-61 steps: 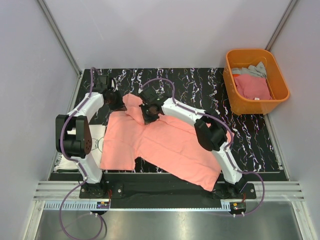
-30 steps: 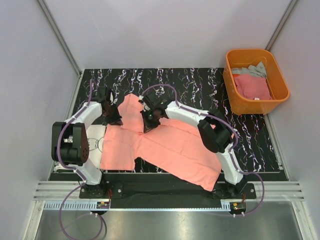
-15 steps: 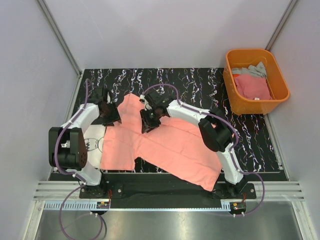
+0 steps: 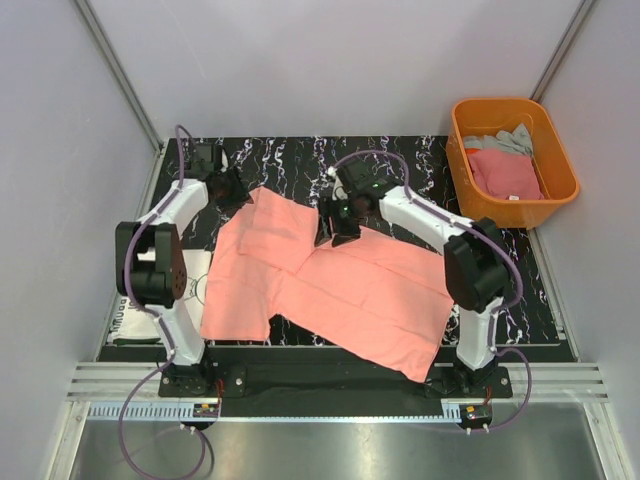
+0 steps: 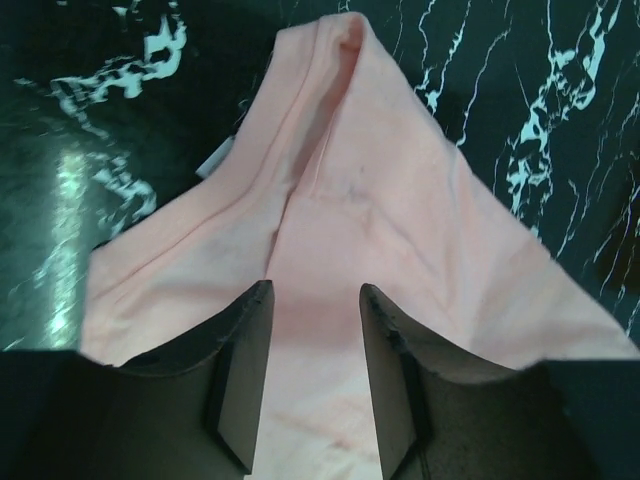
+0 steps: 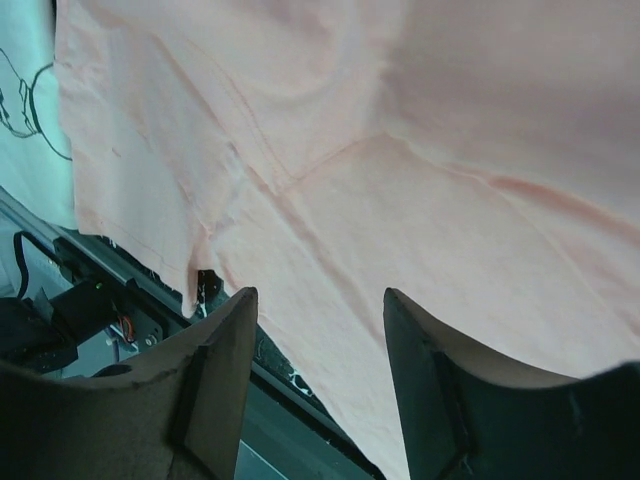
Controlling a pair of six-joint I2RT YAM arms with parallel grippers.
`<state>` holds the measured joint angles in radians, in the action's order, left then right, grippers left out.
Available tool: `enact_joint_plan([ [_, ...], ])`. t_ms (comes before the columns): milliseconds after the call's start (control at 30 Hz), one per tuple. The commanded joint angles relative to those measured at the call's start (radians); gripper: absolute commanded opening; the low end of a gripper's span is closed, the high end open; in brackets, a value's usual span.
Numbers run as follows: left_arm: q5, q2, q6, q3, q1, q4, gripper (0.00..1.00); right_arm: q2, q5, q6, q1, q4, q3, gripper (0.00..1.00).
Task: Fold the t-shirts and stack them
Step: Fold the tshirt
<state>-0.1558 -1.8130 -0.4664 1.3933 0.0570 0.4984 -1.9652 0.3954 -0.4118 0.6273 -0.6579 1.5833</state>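
Top external: left pincer [image 4: 230,190], right pincer [image 4: 338,227] both agape over salmon-pink cloth t-shirt [image 4: 340,290] part-covering white printed tee [image 4: 192,280]; orange plastic tub [image 4: 520,215] aside.

Walls [image 4: 320,60] are plain pale grey all round, with slim metal struts [image 4: 115,72] running up the far corners. The surface [image 4: 430,160] is black marble-look with white veins, pretty glossy. There's a ribbed aluminium rail [image 4: 560,380] along the near edge, then a brushed steel sheet [image 4: 330,450].

Black marbled table [image 4: 420,165], salmon-pink t-shirt [image 4: 340,290] atop
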Motion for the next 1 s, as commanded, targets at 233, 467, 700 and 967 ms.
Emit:
enact_joint_plan([
  [233,-0.056,-0.161,-0.222,0.004,0.053,-0.286,0.46,0.238,-0.170,-0.001,-0.121,-0.016,-0.155,0.58],
  [467,0.024,-0.281,-0.333,0.055,0.043,-0.252,0.50,0.292,-0.201,-0.015,-0.202,-0.016,-0.250,0.56],
  [700,0.000,-0.413,-0.428,0.168,-0.012,-0.231,0.51,0.238,-0.244,-0.028,-0.256,-0.016,-0.252,0.57],
  [967,-0.214,-0.510,-0.287,0.401,-0.034,-0.182,0.50,0.163,-0.219,-0.042,-0.273,-0.023,-0.203,0.61],
])
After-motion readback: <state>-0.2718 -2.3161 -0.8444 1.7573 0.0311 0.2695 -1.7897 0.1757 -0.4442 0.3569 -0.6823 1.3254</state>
